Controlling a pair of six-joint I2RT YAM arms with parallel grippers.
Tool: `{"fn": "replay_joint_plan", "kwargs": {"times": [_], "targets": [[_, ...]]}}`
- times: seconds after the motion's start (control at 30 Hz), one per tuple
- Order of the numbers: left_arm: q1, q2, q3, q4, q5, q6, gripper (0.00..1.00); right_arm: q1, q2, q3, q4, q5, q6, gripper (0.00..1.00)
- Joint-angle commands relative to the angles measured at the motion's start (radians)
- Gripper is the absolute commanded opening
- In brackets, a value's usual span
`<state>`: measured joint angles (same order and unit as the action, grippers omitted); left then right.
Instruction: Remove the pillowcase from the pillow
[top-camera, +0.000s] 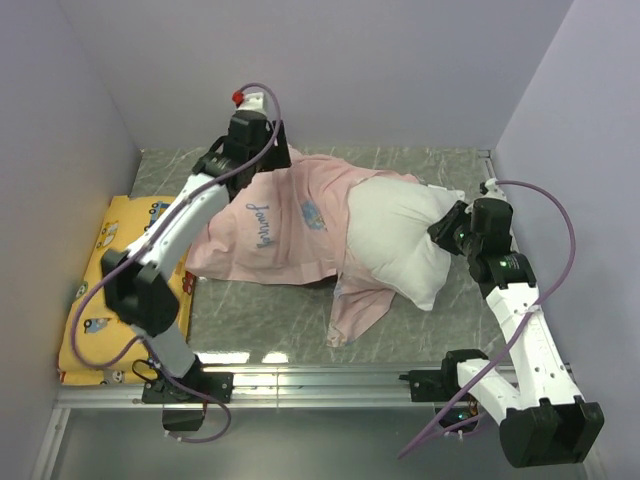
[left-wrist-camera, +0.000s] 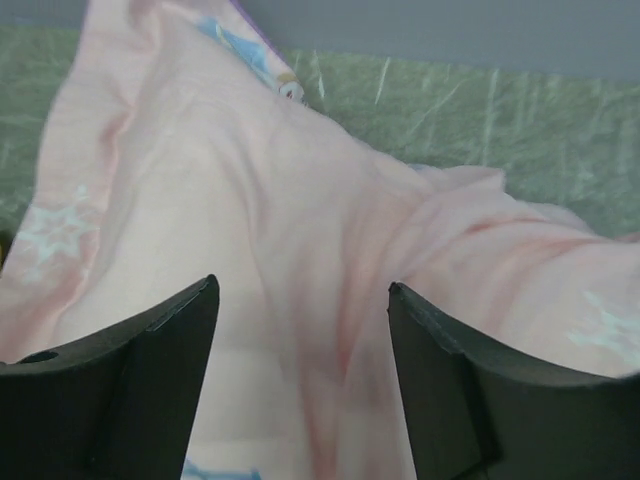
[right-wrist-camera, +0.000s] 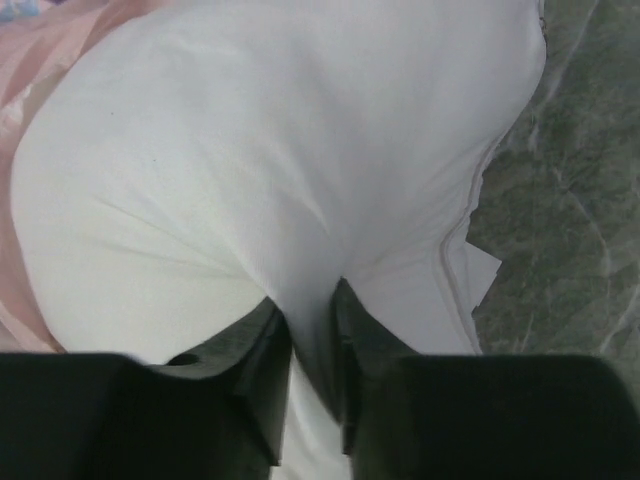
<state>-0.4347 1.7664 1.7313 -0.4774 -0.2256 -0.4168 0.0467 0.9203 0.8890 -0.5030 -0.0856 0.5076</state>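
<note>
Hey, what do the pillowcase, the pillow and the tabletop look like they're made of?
The pillowcase: thin matte cloth, perhaps cotton or polyester; it drapes in soft folds, print showing through faintly.
The pillow: matte white cloth over soft filling; it bulges, and creases where the right pincer pinches it.
The tabletop: hard, smooth, grey-green marble look, maybe laminate; pale veins, slight glare.

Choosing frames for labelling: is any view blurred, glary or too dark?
Top external: sharp, evenly lit, two glare patches on the table by the arm bases. Left wrist: pillowcase slightly soft, left gripper a dark silhouette. Right wrist: pillow bright, nearly featureless; right gripper almost black, detail lost.
</note>
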Motion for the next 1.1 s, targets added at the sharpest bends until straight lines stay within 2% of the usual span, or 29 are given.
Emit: {"fn": "replay_joint_plan", "kwargs": {"times": [0.0, 0.03, 0.13, 0.2, 0.23, 0.3, 0.33, 0.37, 0.43, 0.5, 0.67, 0.77, 0.83, 0.87, 0.93, 0.97, 1.0, 1.07], "targets": [[-0.065, -0.244, -0.141, 0.042, -0.093, -0.051, 0.75, -0.013, -0.041, 0.019, 0.026, 0.084, -0.044, 0.36], [-0.081, -0.284, -0.195, 0.063, -0.109, -0.063, 0.75, -0.013, -0.05, 0.021, 0.024, 0.084, -0.046, 0.5], [-0.162, -0.435, -0.419, 0.134, -0.116, -0.123, 0.76, 0.007, -0.075, 0.048, 0.003, 0.104, -0.063, 0.67], [-0.229, -0.532, -0.584, 0.19, -0.103, -0.177, 0.77, 0.031, -0.083, 0.057, 0.003, 0.107, -0.07, 0.71], [-0.254, -0.563, -0.645, 0.218, -0.097, -0.198, 0.77, 0.085, -0.084, 0.057, 0.001, 0.116, -0.075, 0.73], [-0.326, -0.64, -0.808, 0.285, -0.078, -0.255, 0.77, 0.174, -0.084, 0.064, -0.015, 0.164, -0.092, 0.75], [-0.346, -0.654, -0.849, 0.321, -0.08, -0.272, 0.77, 0.276, -0.083, 0.065, -0.022, 0.199, -0.096, 0.77], [-0.369, -0.665, -0.886, 0.341, -0.084, -0.286, 0.77, 0.332, -0.081, 0.065, -0.029, 0.269, -0.095, 0.77], [-0.429, -0.668, -0.981, 0.414, -0.089, -0.309, 0.78, 0.448, -0.08, 0.045, -0.039, 0.309, -0.081, 0.78], [-0.472, -0.651, -1.053, 0.469, -0.095, -0.324, 0.78, 0.519, -0.08, 0.013, -0.048, 0.404, -0.057, 0.78], [-0.498, -0.599, -1.125, 0.664, -0.138, -0.332, 0.81, 0.727, -0.052, -0.071, -0.052, 0.567, -0.011, 0.8], [-0.507, -0.535, -1.115, 0.715, -0.147, -0.309, 0.81, 0.826, 0.0, -0.082, -0.083, 0.7, 0.032, 0.8], [-0.51, -0.473, -1.092, 0.721, -0.162, -0.298, 0.77, 0.9, 0.037, -0.081, -0.121, 0.809, 0.072, 0.82], [-0.512, -0.449, -1.081, 0.715, -0.173, -0.298, 0.74, 0.909, 0.081, -0.073, -0.134, 0.84, 0.086, 0.82], [-0.512, -0.389, -1.04, 0.668, -0.199, -0.309, 0.45, 0.918, 0.127, -0.061, -0.183, 0.941, 0.14, 0.83], [-0.512, -0.374, -1.026, 0.642, -0.231, -0.319, 0.29, 0.921, 0.168, -0.053, -0.193, 0.967, 0.152, 0.84], [-0.512, -0.357, -1.004, 0.599, -0.245, -0.324, 0.03, 0.921, 0.184, -0.053, -0.187, 0.981, 0.152, 0.84], [-0.513, -0.366, -0.986, 0.551, -0.288, -0.336, 0.0, 0.921, 0.233, -0.045, -0.192, 1.026, 0.16, 0.82]]}}
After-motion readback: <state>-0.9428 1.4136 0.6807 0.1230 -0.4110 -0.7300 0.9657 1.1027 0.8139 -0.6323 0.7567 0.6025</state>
